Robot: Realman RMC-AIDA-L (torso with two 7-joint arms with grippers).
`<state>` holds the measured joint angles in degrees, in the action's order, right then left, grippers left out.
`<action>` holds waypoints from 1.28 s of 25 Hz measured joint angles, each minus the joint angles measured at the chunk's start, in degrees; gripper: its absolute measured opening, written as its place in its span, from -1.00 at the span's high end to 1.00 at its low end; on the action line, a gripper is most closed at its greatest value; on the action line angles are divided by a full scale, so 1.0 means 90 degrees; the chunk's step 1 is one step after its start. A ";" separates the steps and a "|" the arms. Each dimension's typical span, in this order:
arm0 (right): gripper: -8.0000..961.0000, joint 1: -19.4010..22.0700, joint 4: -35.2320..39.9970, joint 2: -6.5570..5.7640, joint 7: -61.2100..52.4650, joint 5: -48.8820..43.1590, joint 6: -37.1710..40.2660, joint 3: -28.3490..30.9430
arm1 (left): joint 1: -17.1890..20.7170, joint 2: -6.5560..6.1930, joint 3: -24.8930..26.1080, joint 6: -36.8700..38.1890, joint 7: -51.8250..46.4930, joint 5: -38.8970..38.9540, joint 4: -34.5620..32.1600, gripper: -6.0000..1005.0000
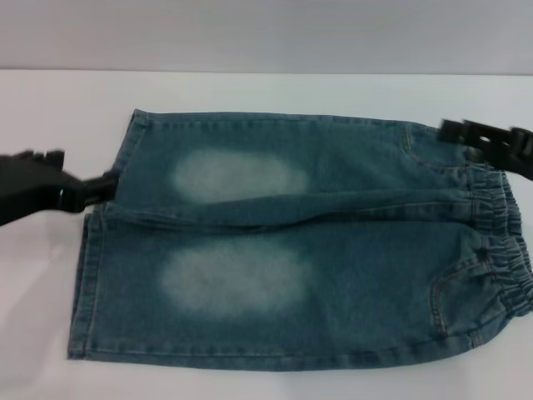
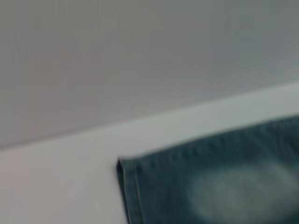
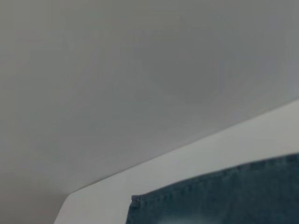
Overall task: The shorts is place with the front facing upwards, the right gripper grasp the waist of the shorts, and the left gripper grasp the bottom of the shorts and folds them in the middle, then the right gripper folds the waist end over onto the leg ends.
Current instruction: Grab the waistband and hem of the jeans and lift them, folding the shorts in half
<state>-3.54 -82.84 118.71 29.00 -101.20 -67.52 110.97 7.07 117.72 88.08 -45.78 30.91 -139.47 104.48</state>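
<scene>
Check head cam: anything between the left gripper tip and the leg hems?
Nothing. In the head view the left gripper still hovers above the bottom of the shorts, by the gap between the two legs; no bare table shows between them.

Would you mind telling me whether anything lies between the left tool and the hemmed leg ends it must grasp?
Nothing visible does: the black left tool is still well above the leg hems of the blue-green denim shorts, on bare white table.

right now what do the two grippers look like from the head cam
Both are black. The left gripper is a chunky angular block narrowing to a slim tip. The right gripper is a flatter black bar with a notched, stepped edge. No cables or markings show.
</scene>
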 joint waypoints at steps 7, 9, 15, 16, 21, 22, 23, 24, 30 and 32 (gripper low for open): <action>-0.70 0.0409 0.0088 0.0006 -0.0055 -0.0003 -0.0667 0.0662 | 0.0089 0.0013 0.0468 -0.1622 -0.0098 -0.0035 0.0246 -0.59; -0.70 0.0516 0.0112 0.0010 -0.0055 -0.0036 -0.0781 0.0778 | 0.0101 0.0014 0.0557 -0.1913 -0.0239 -0.0053 0.0285 -0.59; -0.70 0.0777 0.0093 0.0031 -0.0025 -0.0383 -0.0985 0.0949 | 0.0173 0.0016 0.0694 -0.2724 -0.0667 -0.0328 0.0505 -0.59; -0.70 0.0808 0.0100 0.0033 -0.0021 -0.0417 -0.0989 0.0948 | 0.0194 0.0016 0.0673 -0.2917 -0.0788 -0.0441 0.0574 -0.59; -0.70 0.0857 -0.0041 0.0044 0.0000 -0.0817 -0.1018 0.0863 | 0.0152 0.0019 0.0563 -0.3572 -0.1078 -0.0538 0.0617 -0.59; -0.70 0.0845 -0.0057 0.0044 0.0000 -0.0873 -0.1030 0.0861 | 0.0130 0.0023 0.0469 -0.3652 -0.1131 -0.0512 0.0545 -0.59; -0.70 0.0831 -0.0067 0.0044 0.0000 -0.0925 -0.1044 0.0861 | 0.0130 0.0023 0.0469 -0.3652 -0.1131 -0.0512 0.0545 -0.59; -0.70 0.0817 -0.0061 0.0044 0.0001 -0.0942 -0.1047 0.0871 | 0.0116 0.0025 0.0395 -0.3661 -0.1155 -0.0507 0.0482 -0.59; -0.70 0.0793 -0.0039 0.0033 0.0016 -0.0952 -0.1021 0.0893 | 0.0001 0.0025 0.0259 -0.3661 -0.1233 -0.0547 0.0111 -0.57; -0.70 0.0791 -0.0033 0.0032 0.0020 -0.0954 -0.1021 0.0874 | -0.0035 0.0025 0.0260 -0.3645 -0.1235 -0.0550 0.0025 -0.56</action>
<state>3.57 -83.13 119.00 29.18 -109.78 -76.70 118.84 6.75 117.95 90.41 -78.59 19.80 -144.41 104.71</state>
